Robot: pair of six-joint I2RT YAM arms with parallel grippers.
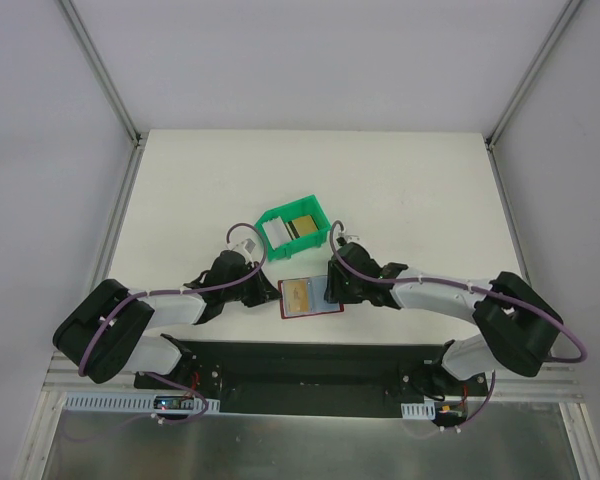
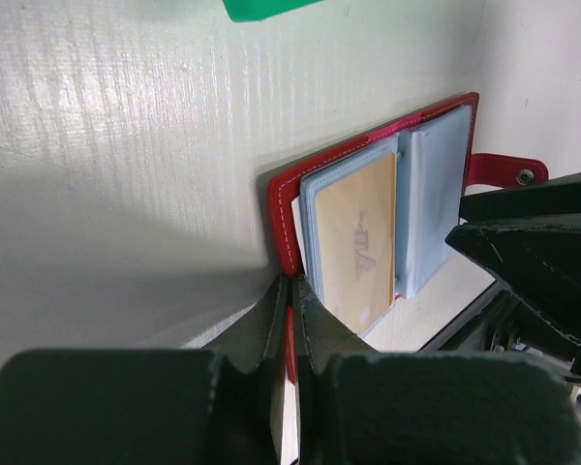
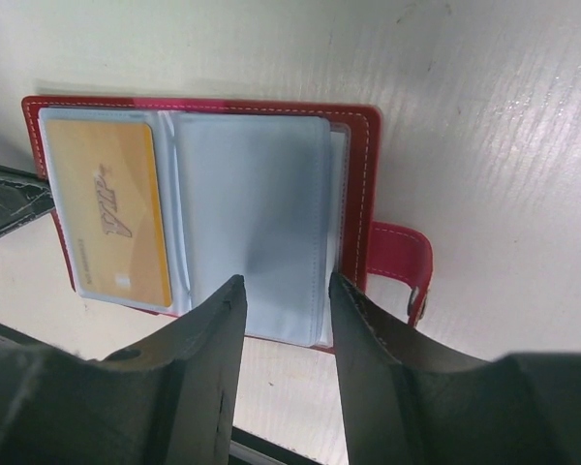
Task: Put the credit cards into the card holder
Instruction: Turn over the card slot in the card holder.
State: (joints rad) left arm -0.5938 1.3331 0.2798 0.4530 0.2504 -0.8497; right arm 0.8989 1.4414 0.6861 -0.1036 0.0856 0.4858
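The left gripper [image 2: 292,320] pinches the stiffer red cover edge of the card holder [image 3: 257,184] (likely the surest hold, its clear pockets looking floppy), the right gripper [image 3: 286,291] spread above an empty pocket.

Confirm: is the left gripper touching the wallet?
Touching. The left wrist view shows the left gripper shut on the red edge of the wallet.
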